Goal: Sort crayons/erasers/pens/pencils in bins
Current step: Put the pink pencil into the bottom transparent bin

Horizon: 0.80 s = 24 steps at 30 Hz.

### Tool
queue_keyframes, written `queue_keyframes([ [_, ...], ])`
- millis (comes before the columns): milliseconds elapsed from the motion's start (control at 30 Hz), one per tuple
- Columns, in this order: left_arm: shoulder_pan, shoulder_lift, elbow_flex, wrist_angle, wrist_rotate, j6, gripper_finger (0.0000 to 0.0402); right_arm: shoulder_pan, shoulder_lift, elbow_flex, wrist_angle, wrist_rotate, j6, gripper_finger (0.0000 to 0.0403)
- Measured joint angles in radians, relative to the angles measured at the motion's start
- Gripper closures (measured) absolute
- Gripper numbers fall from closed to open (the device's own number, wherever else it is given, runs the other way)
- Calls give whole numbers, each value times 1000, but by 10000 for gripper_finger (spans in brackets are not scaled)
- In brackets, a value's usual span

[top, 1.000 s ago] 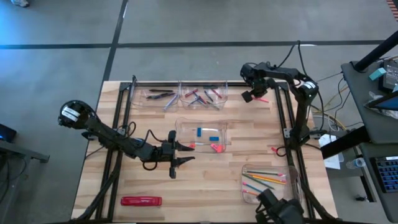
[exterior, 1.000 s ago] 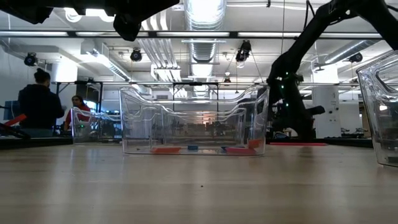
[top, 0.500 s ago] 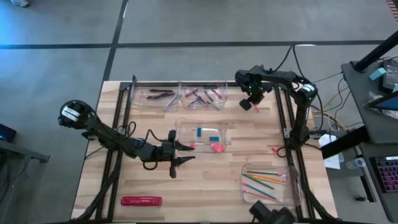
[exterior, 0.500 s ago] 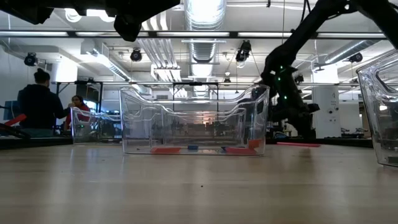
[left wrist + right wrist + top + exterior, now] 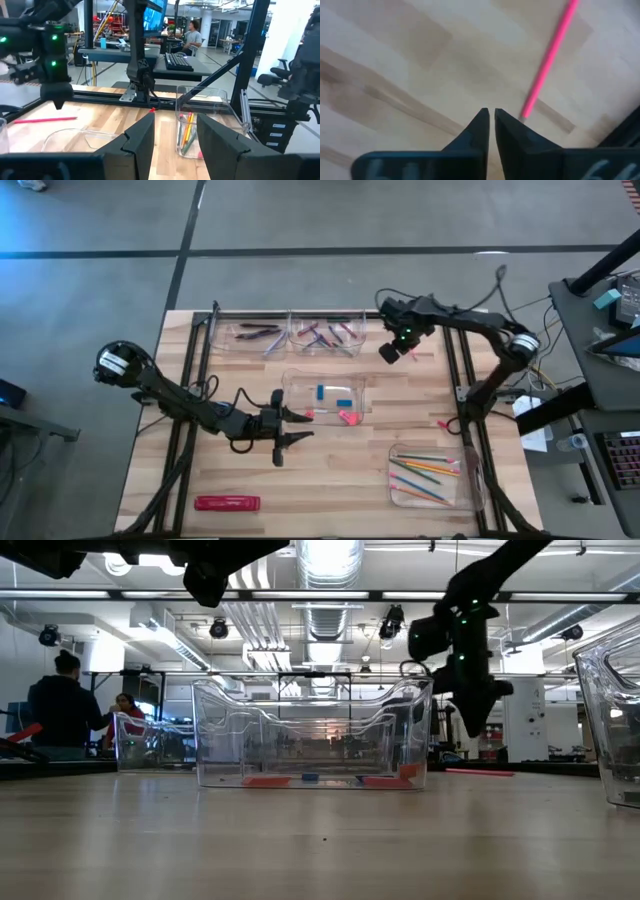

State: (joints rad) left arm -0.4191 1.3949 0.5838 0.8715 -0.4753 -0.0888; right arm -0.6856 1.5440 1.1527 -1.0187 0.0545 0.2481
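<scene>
The right gripper (image 5: pixel 389 351) hangs over the table's far right, just at three o'clock of the bin (image 5: pixel 327 335) of crayons, its fingers (image 5: pixel 481 131) clenched to a sliver with nothing between them. A pink pencil (image 5: pixel 549 59) lies flat on the bare wood beside it, at about one o'clock of the fingertips in the right wrist view. To take it well, the fingers should probably part first, straddle the stick across its width near mid-length, then descend until they almost touch the wood before closing. The pencil bin (image 5: pixel 430 476) sits at five o'clock, near the front right corner. The left gripper (image 5: pixel 290 428) waits half-parted and unladen beside the eraser bin (image 5: pixel 367 402).
</scene>
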Motion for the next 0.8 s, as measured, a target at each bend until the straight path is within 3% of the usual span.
queue_keyframes([
  [200, 0, 0, 1, 0, 3, -1, 270, -72, -115, -171, 70, -30, 4, 324],
  [400, 0, 0, 3, 0, 3, -1, 270, -126, -142, -297, 163, -31, -9, 274],
  [567, 0, 0, 2, 0, 4, -2, 270, -136, -118, -333, 254, -29, -18, 249],
  [800, 0, 0, 0, -1, 4, -3, 270, -178, -69, -328, 293, -28, -12, 246],
])
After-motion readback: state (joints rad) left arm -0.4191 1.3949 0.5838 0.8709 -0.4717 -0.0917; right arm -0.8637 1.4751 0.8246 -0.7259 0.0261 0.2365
